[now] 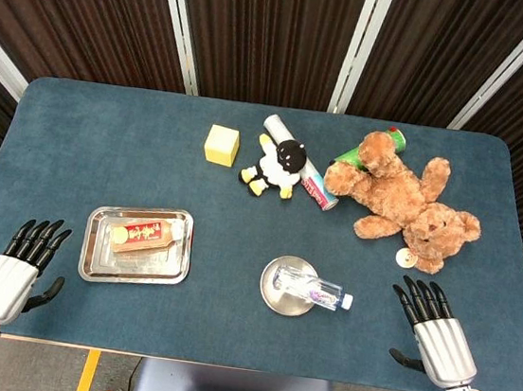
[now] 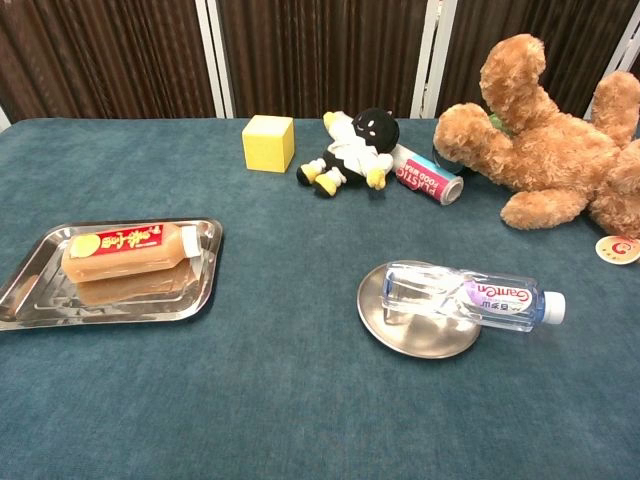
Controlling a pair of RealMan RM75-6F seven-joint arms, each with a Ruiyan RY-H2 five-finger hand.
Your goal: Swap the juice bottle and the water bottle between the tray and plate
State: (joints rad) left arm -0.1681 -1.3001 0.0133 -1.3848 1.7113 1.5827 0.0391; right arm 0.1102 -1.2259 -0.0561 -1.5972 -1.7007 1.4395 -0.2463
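Observation:
An orange juice bottle (image 1: 146, 236) (image 2: 126, 249) with a red label lies on its side in the steel tray (image 1: 100, 269) (image 2: 28, 299) at the left. On the round metal plate (image 1: 273, 297) (image 2: 415, 340) lies a clear water bottle (image 1: 311, 288) (image 2: 470, 295), its white cap overhanging the rim to the right. My left hand (image 1: 22, 265) hovers open near the table's front left edge, left of the tray. Open too, my right hand (image 1: 435, 331) hovers at the front right, right of the plate. Neither hand touches anything. The chest view shows no hands.
At the back stand a yellow cube (image 1: 222, 145) (image 2: 268, 143), a black-and-white plush (image 1: 275, 167) (image 2: 352, 148), a red-labelled tube (image 1: 307, 175) (image 2: 427, 178), a green can (image 1: 352, 154) and a brown teddy bear (image 1: 400, 198) (image 2: 540, 145).

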